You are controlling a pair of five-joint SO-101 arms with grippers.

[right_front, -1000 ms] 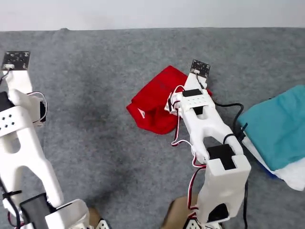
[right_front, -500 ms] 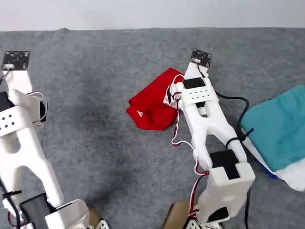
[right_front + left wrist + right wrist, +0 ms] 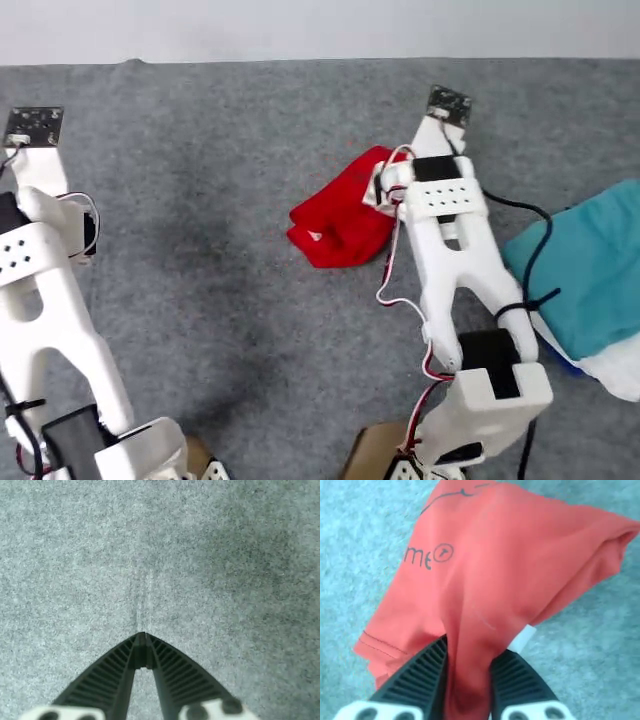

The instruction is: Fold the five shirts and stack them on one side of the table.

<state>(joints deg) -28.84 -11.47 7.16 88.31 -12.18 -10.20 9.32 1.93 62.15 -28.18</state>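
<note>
A folded red shirt hangs from my right gripper over the grey table near the middle, bunched toward the right arm. My right gripper is shut on the red shirt, with a fold of its cloth pinched between the black fingers. In the high view that gripper sits at the shirt's right edge. A stack of folded shirts, teal on top of white, rests at the table's right side. My left gripper is shut on nothing, above bare grey felt at the far left.
The grey felt table stretches open between the two arms and behind the red shirt. The left arm stands along the left edge. A blue layer peeks out under the stack at right.
My right gripper has lifted the red shirt to the right, toward the stack, and the shirt has bunched narrower. The left arm has kept still.
</note>
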